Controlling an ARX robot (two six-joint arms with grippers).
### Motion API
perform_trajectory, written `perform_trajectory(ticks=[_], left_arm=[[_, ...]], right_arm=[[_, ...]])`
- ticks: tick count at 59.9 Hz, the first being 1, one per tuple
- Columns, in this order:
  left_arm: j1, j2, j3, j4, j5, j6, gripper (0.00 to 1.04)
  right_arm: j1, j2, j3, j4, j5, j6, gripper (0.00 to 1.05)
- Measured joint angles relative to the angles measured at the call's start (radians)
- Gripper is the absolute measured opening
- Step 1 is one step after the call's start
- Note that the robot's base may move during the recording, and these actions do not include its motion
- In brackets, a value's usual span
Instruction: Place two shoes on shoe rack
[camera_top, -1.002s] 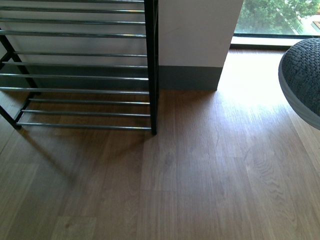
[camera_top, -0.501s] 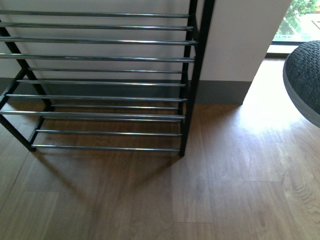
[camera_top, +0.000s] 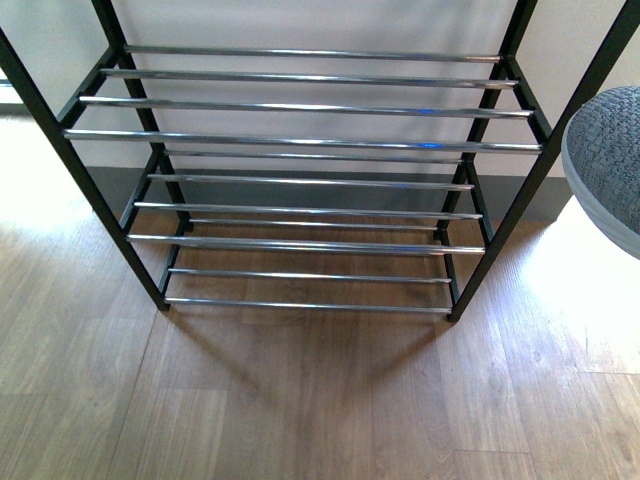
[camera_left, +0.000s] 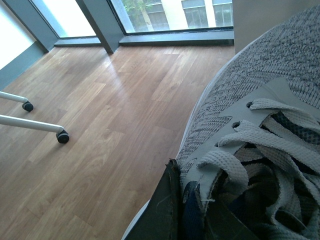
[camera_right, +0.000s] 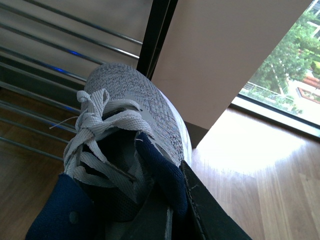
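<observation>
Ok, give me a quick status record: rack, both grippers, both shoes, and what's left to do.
rack: shoe rack straight ahead, visible shelves bare
left: left gripper shut on left sneaker at its collar
right: right gripper shut on right sneaker at its navy collar, toe near the rack's right side
shoes placed: none
remaining: set both sneakers on a shelf

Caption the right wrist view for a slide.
Right claw grips a grey sneaker, its toe near the shoe rack.
</observation>
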Motion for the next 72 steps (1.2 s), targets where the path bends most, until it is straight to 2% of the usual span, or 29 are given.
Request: perform_trajectory(ticks=[59, 64, 72], left_arm=[[0.000, 0.000, 0.000, 0.000, 0.000, 0.000, 0.01], [0.000, 0.000, 0.000, 0.000, -0.001, 0.000, 0.01], [0.000, 0.000, 0.000, 0.000, 0.000, 0.000, 0.01]], right_arm=[[0.000, 0.000, 0.000, 0.001, -0.004, 0.003, 0.01], [-0.002, 0.010, -0.002, 0.039, -0.058, 0.099, 0.01], [0.080, 0.129, 0.026, 0.127, 0.016, 0.224, 0.01]])
